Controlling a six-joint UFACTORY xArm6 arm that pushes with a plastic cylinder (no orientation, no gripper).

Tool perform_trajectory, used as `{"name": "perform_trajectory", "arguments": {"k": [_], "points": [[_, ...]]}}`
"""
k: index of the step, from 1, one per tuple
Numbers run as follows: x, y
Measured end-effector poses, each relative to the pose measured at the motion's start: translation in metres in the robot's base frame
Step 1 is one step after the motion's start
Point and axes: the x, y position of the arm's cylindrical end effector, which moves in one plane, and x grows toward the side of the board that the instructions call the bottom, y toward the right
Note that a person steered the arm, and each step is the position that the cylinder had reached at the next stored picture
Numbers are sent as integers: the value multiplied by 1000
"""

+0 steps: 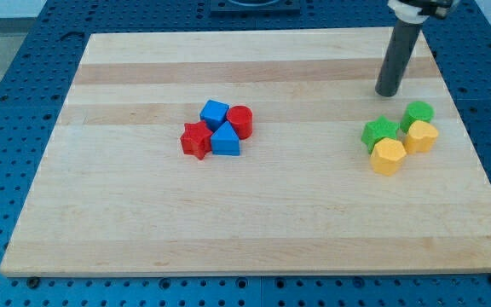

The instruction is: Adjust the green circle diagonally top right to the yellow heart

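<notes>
The green circle (418, 112) lies at the view's right, touching the top edge of the yellow heart (422, 136), just above it. A green star (381, 131) sits to their left and a yellow hexagon (388, 157) below the star. These blocks form one tight cluster. My tip (388, 92) rests on the board above the green star and up and to the left of the green circle, with a small gap to both.
A second cluster sits left of the board's middle: a blue cube (215, 112), a red circle (240, 121), a red star (196, 140) and a blue triangle (225, 140). The wooden board (126, 222) ends near the right cluster at its right edge.
</notes>
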Motion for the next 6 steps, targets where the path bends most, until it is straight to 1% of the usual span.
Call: {"name": "perform_trajectory", "arguments": {"k": [1, 3, 4, 5, 6], "points": [[23, 7], [90, 7], [80, 6], [47, -6], [27, 10]]}}
